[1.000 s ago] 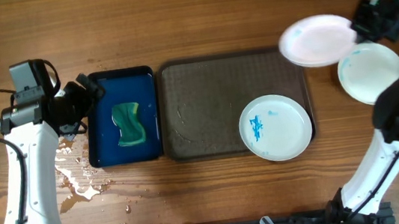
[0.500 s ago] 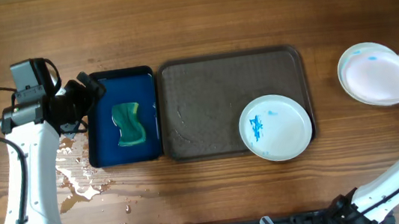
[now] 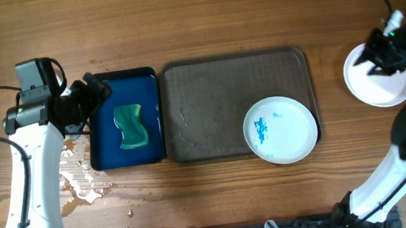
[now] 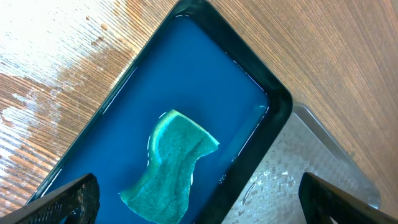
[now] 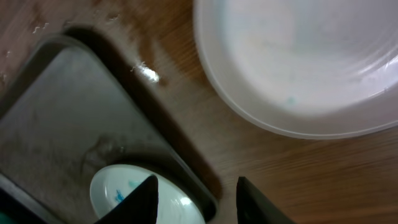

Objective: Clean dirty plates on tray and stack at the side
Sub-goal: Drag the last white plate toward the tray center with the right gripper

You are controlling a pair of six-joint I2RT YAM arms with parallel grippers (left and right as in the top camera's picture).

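Plate just landed on the side stack (image 3: 381, 87); one smeared plate (image 3: 280, 130) is left on the tray (image 3: 210, 105).
Overhead: the right gripper (image 3: 382, 59), which a second ago carried a plate above the tray's far corner, now hangs over the side stack with that plate lying on it. The left gripper (image 3: 92, 92) waits by the blue tray (image 3: 107, 144) and its sponge (image 3: 132, 127). Left wrist: its jaws spread wide above the sponge, holding nothing. Right wrist: jaws parted and empty, the stacked plate higher in frame, the tray corner and the smeared plate lower. Two plates look done; the third likely still needs wiping.
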